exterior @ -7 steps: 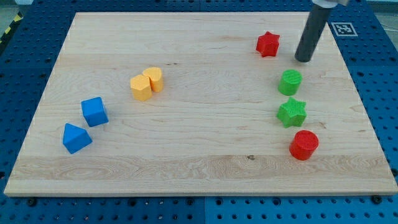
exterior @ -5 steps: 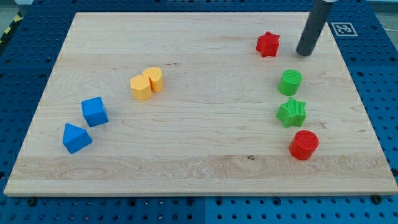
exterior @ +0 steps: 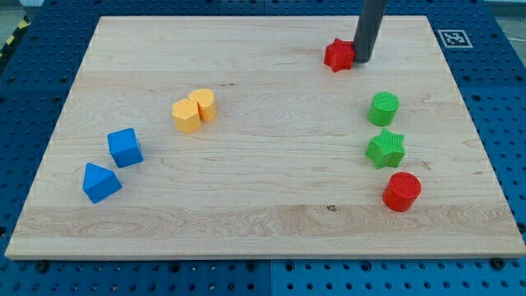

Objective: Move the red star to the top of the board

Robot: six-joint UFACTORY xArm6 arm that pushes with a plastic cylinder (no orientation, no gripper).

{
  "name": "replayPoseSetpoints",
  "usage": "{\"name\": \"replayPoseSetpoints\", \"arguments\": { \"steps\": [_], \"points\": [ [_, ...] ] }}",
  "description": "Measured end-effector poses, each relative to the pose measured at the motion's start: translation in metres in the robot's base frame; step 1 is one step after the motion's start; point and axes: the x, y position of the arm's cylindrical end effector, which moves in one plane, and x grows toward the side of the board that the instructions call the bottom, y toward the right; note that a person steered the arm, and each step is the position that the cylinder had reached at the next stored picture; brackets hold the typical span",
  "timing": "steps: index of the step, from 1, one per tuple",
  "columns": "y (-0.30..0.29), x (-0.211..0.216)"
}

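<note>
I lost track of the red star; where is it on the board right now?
The red star sits near the view's top, right of centre, touching my tip on its right, above and left of the green cylinder.

You see a pale wooden board [exterior: 263,205] on a blue pegboard bench [exterior: 25,90]. Far right: red star [exterior: 338,55]. Right: green cylinder [exterior: 383,108], green star [exterior: 385,148], red cylinder [exterior: 402,191]. Centre-left: two touching yellow blocks [exterior: 194,111]. Near left: blue cube [exterior: 125,147], blue wedge-like block [exterior: 101,182].

no readable text or nos., only a b/w marker tag [exterior: 451,38] at board's [exterior: 246,205] top-right corner
</note>
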Motion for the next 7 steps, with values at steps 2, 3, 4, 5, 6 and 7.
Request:
{"name": "replayPoseSetpoints", "arguments": {
  "steps": [2, 3, 4, 5, 6, 7],
  "points": [
    [-0.011, -0.02],
    [-0.008, -0.01],
    [0.008, 0.017],
    [0.008, 0.053],
    [0.004, 0.052],
    [0.004, 0.032]
  ]
}}
